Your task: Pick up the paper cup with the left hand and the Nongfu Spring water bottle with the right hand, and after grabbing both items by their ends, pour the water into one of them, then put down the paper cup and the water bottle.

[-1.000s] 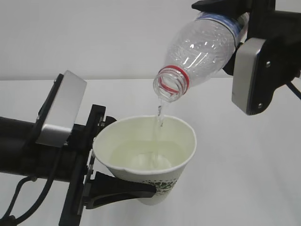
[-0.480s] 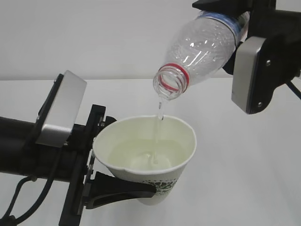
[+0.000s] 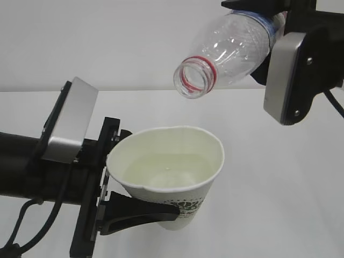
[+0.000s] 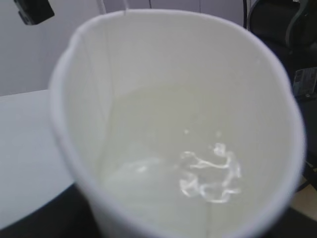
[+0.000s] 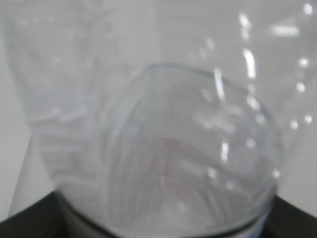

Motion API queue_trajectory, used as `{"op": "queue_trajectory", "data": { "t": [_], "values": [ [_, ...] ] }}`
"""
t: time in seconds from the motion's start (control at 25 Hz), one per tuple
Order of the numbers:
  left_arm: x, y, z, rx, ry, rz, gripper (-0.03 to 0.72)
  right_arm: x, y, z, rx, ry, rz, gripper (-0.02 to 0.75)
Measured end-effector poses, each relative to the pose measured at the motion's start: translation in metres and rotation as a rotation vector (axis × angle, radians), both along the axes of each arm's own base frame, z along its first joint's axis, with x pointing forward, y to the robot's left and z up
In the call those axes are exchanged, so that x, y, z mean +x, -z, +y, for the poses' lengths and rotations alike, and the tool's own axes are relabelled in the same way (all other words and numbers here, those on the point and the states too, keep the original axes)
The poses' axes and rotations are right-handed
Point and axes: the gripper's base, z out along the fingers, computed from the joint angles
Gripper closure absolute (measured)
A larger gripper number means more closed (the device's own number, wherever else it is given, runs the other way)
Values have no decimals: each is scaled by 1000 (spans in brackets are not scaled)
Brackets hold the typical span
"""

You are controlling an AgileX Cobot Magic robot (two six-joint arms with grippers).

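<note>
From the outside camera you see your left gripper (image 3: 121, 201) pinching the paper cup (image 3: 167, 172) near its base, one black finger (image 3: 141, 214) pressed along the lower front wall and the cup's rim squeezed slightly out of round. The cup hangs above the white table (image 3: 269, 193), tilted a little, with a shallow pool of water (image 3: 164, 169) in it. On its side a dark green round logo (image 3: 185, 208) shows only in part, and the lettering is too small to read. Your right gripper (image 3: 263, 27) clamps the water bottle (image 3: 226, 51) at its bottom end, up in the top right corner; the bottle lies tipped, its uncapped mouth and red neck ring (image 3: 196, 80) pointing down and toward the left, above the cup's rim and clear of it. No stream runs from the mouth. A strip of blue shows on the bottle at the jaws, with no writing you can read. The table is bare to the right of the cup and behind it. In the left wrist camera the cup (image 4: 148, 74) fills the picture: white inner wall, rolled rim, rippled water (image 4: 208, 171) at the bottom, a slice of table (image 4: 25, 139) at the left. The right wrist camera shows the blurred, clear body of the bottle (image 5: 163, 124) at close range; the dark tips of its jaws show along the bottom edge.
</note>
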Motion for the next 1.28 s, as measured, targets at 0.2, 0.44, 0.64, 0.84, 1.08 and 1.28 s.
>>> {"op": "queue_trajectory", "data": {
  "t": [0.2, 0.44, 0.64, 0.84, 1.08, 1.28],
  "values": [
    [0, 0, 0, -1, -1, 0, 244, 0, 0, 0, 49, 6, 47, 268],
    [0, 0, 0, -1, -2, 0, 244, 0, 0, 0, 129, 16, 123, 268],
    [0, 0, 0, -1, -2, 0, 244, 0, 0, 0, 206, 25, 198, 268],
    [0, 0, 0, -1, -2, 0, 244, 0, 0, 0, 258, 31, 248, 268],
    [0, 0, 0, 0, -3, 0, 244, 0, 0, 0, 323, 39, 309, 268],
    [0, 0, 0, 0, -3, 0, 244, 0, 0, 0, 370, 44, 355, 268]
  ]
}}
